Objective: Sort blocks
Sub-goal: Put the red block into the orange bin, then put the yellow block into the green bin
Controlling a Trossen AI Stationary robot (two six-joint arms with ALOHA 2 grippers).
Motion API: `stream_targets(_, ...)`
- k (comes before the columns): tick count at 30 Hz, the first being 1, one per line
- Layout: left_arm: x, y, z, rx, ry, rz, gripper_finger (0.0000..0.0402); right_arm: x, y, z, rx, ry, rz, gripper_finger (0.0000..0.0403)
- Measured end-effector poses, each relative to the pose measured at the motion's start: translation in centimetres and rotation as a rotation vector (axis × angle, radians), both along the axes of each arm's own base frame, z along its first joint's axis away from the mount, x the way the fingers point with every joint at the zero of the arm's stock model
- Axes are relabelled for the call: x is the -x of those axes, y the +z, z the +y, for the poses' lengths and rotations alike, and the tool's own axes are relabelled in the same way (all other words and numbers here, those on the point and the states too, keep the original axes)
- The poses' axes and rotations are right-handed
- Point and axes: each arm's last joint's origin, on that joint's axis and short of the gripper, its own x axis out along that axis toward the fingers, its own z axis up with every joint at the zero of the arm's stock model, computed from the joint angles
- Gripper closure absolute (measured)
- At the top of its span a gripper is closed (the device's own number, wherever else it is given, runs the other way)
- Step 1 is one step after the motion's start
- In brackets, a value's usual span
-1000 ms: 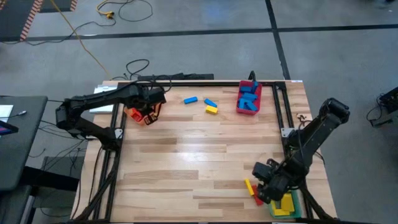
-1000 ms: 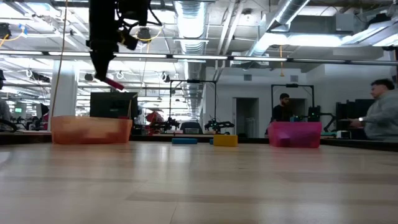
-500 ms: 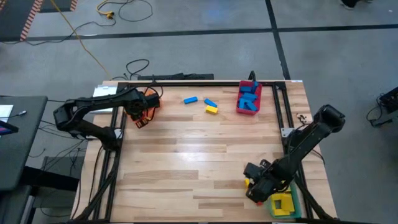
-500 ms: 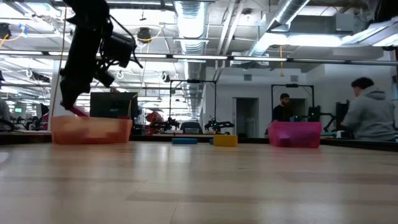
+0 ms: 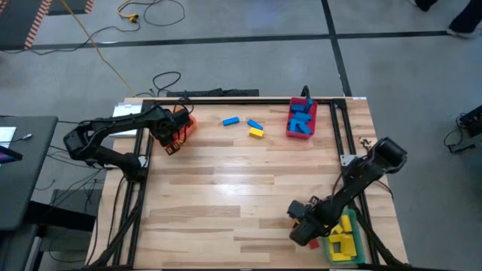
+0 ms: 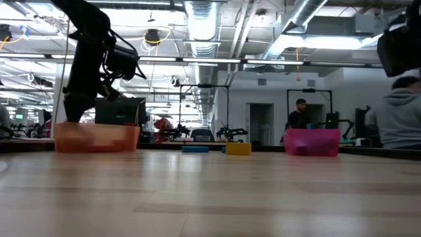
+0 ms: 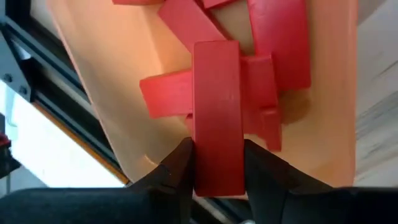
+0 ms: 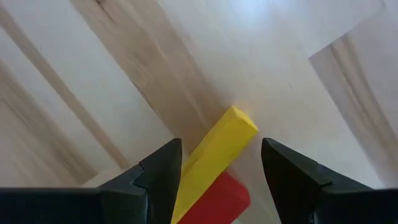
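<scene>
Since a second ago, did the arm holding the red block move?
Yes. In the high view the left gripper swung back over the orange bin, and its jaws still grip the red block.

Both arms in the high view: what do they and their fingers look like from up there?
Both are dark, nearly black. The left arm and right arm are slim jointed links with rounded, bulkier housings at the joints. The wrist views show matte black fingers: both grippers with angular, faceted ones. No markings are visible on them.

Grey concrete floor [image 5: 248,68], bright ceiling lights [image 6: 200,20], apparently an open workshop.
</scene>
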Motion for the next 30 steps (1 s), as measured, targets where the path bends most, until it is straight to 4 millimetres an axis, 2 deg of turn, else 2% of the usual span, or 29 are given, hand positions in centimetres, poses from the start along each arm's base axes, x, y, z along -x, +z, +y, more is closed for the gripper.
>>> stream_targets(9, 0.0, -0.2, 0.2, 0.003, -0.004, -0.022, 0.0293, -0.7, -1.0, 0.2, -0.012, 0.017, 0.002, 0.0174)
stream_targets(18, -0.2, 0.0, 0.3, -0.012, -0.006, -0.041, 0.0229, -0.7, -1.0, 0.2, -0.013, 0.016, 0.001, 0.0203)
stream_targets(23, 0.1, 0.9, -0.1, -0.042, -0.023, -0.075, 0.0208, -0.7, -1.0, 0.2, -0.014, 0.016, -0.001, 0.0217)
stream_targets(30, 1.3, 3.3, -1.0, -0.124, -0.021, -0.180, 0.0206, -0.7, -1.0, 0.3, -0.020, 0.016, -0.008, 0.0245)
